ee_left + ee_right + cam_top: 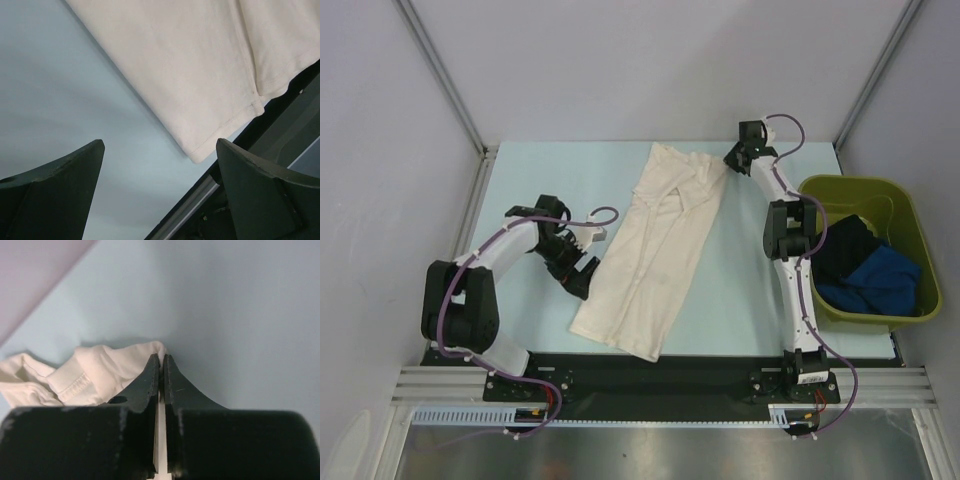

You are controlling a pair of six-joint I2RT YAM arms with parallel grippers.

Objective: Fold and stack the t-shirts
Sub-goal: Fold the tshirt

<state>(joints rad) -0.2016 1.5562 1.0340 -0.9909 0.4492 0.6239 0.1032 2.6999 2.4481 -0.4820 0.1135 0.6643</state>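
Note:
A cream t-shirt [655, 250] lies lengthwise on the pale blue table, folded narrow, with a bunched end at the far side. My right gripper [729, 158] is at that far right corner. In the right wrist view it [161, 358] is shut on a pinch of the cream cloth [100, 372]. My left gripper [583, 283] is beside the shirt's near left edge. In the left wrist view it [160, 145] is open and empty, with the shirt's hem corner [202, 150] just ahead between the fingertips. A black t-shirt [845, 245] and a blue t-shirt [882, 275] lie in the bin.
An olive-green bin [850, 183] stands at the table's right edge beside the right arm. A black rail [280, 130] runs along the table's near edge, close to the shirt's hem. White walls enclose the back and sides.

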